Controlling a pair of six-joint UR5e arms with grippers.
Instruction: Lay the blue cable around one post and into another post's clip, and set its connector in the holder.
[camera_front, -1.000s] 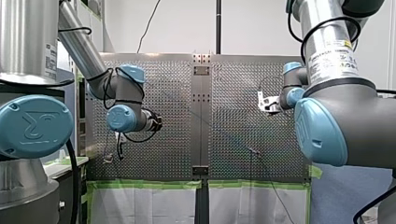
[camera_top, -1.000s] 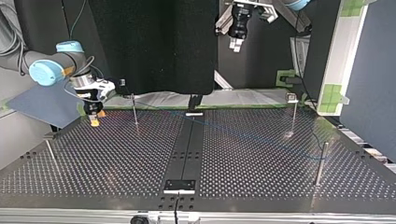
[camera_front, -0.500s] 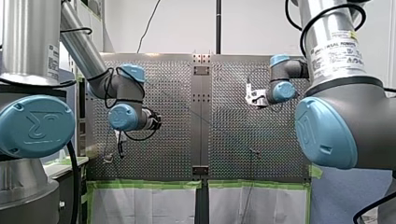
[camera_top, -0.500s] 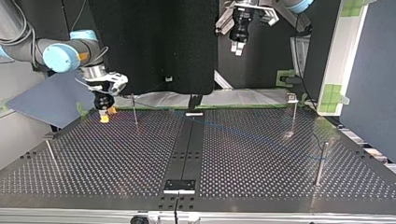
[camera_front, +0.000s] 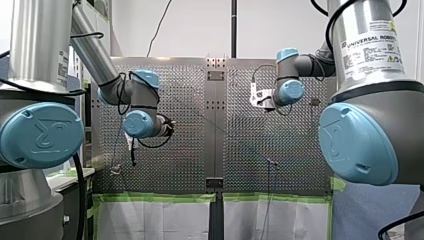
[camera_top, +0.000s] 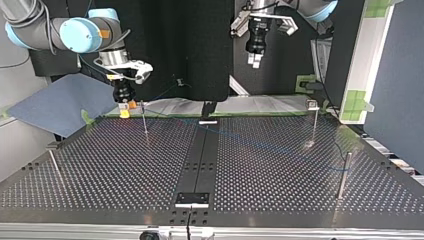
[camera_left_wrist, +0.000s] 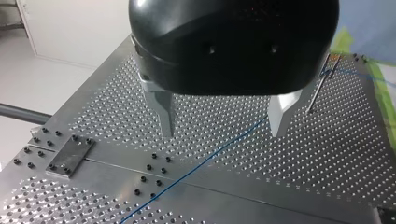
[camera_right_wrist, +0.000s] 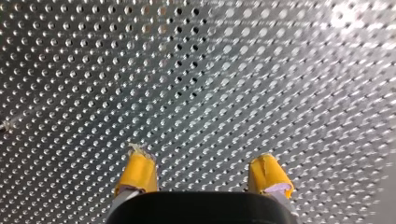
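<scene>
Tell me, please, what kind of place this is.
Probably a robotics laboratory test cell: my left arm and my right arm are industrial arms, over a perforated table with upright posts and a blue cable.

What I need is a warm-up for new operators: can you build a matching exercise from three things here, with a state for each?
Things:
1. left gripper
2. right gripper
3. blue cable

States:
A. yellow pads, fingers open
B. runs across the table
C. metal fingers, open above the cable

Pairs: 1-C, 2-A, 3-B
</scene>
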